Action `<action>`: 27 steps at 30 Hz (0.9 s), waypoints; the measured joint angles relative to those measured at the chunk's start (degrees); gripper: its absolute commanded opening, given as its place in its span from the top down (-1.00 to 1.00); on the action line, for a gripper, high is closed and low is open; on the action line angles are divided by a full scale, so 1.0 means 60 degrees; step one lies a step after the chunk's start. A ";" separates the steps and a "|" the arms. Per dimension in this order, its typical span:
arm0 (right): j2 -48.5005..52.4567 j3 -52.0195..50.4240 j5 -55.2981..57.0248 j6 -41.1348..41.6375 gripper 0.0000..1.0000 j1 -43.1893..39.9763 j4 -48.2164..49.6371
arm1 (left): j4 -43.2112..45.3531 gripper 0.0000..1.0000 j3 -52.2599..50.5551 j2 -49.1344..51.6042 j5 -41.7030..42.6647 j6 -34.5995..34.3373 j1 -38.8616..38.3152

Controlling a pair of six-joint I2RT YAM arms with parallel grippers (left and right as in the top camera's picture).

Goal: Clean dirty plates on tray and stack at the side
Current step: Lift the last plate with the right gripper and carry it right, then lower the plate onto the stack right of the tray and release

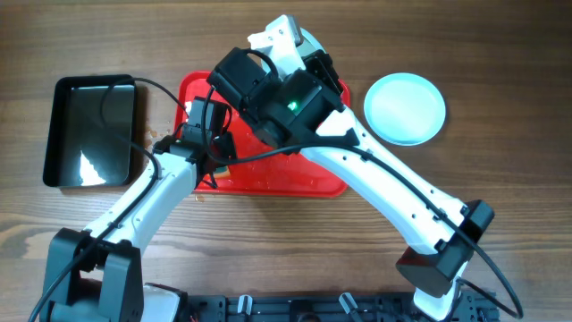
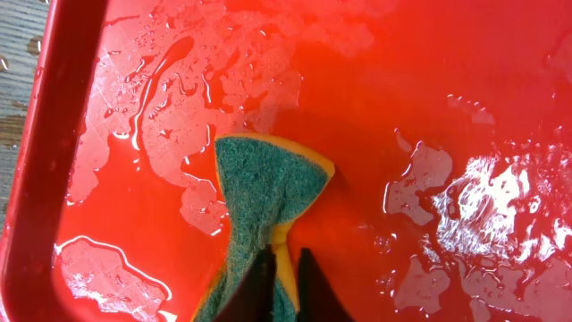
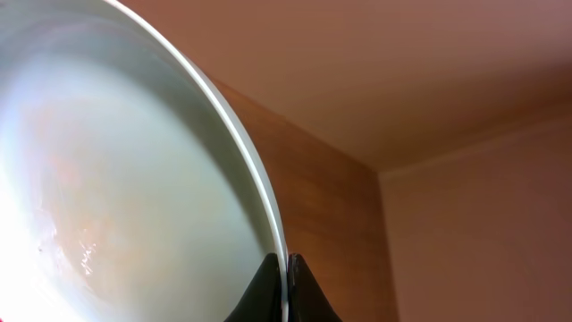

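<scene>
The red tray point(image 1: 268, 177) lies mid-table, wet, largely covered by both arms. My left gripper point(image 2: 284, 279) is shut on a green and yellow sponge point(image 2: 268, 183) that rests on the tray's wet floor point(image 2: 465, 80) near its left rim; in the overhead view the left gripper point(image 1: 214, 145) is over the tray's left part. My right gripper point(image 3: 287, 268) is shut on the rim of a pale plate point(image 3: 116, 170) with a faint orange smear, tilted up; in the overhead view it point(image 1: 308, 52) is over the tray's far edge. Another plate point(image 1: 404, 108) lies on the table right of the tray.
A deeper black tray point(image 1: 92, 131) stands on the wooden table left of the red tray. Water pools and drops point(image 2: 188, 98) cover the red tray's floor. The right arm point(image 1: 393, 192) crosses the tray's right edge.
</scene>
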 measured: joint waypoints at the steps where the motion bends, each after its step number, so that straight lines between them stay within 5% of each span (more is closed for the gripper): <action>1: 0.0000 0.0000 -0.0186 0.0040 0.91 -0.0051 0.0000 | 0.0000 0.51 0.0000 0.0000 -0.0004 0.0018 0.0000; 9: 0.0000 0.0000 -0.2769 0.0361 0.91 -0.1464 0.0000 | 0.0007 -0.11 0.0000 0.0000 -0.0153 -0.0018 0.0000; 16: -0.0004 -0.0007 -0.6320 0.0397 0.91 -0.4098 0.0000 | 0.0011 -0.30 0.0000 0.0000 -0.0299 -0.0011 0.0000; 24: 0.0000 -0.1260 -1.0735 -0.0514 0.91 -0.6768 0.0535 | 0.0018 -0.33 0.0000 0.0000 -0.0335 -0.0022 0.0000; 27: 0.0000 -0.2189 -1.2036 -0.0710 0.91 -0.7570 0.1100 | 0.0055 -0.18 0.0000 0.0000 -0.0335 -0.0022 0.0000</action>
